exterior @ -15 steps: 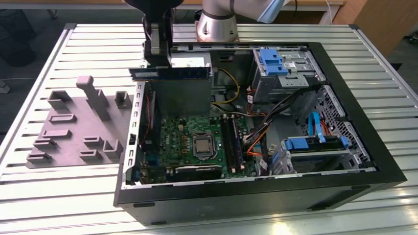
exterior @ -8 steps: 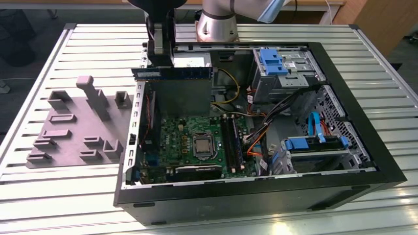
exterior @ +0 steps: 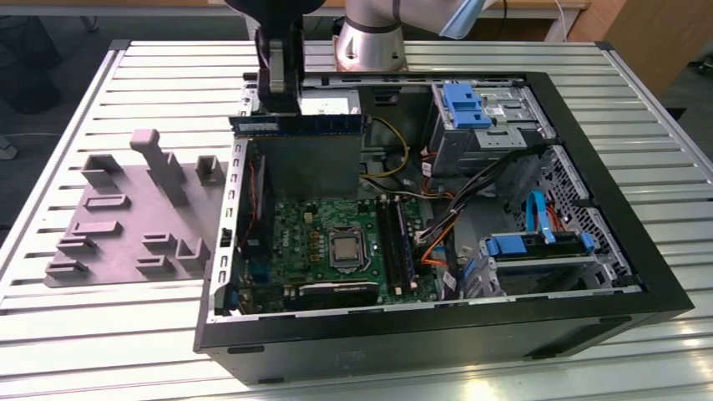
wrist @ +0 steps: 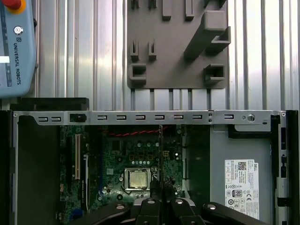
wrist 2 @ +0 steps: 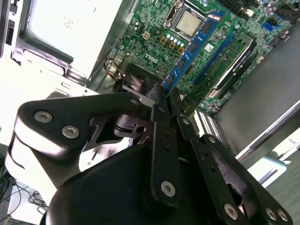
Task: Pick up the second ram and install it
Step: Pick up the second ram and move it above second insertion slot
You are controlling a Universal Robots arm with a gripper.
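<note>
One black gripper (wrist 2: 161,93) pinches the long blue-green circuit-board ram (exterior: 299,124) over the green motherboard (exterior: 300,230), orange cables (exterior: 440,236) nearby, apparently above the black case rim (exterior: 635,209).

colours: second ram (exterior: 312,123) blue board, row of black chips, small pale label. gripper (wrist 2: 161,96) matte black, silver screw heads. motherboard (exterior: 334,242) green. case (exterior: 446,338) black outside, bare grey metal inside. drive brackets (exterior: 462,104) on the right bright blue. tray (exterior: 123,225) left of case flat grey. table (exterior: 100,334) silver, ribbed in parallel slats.
</note>
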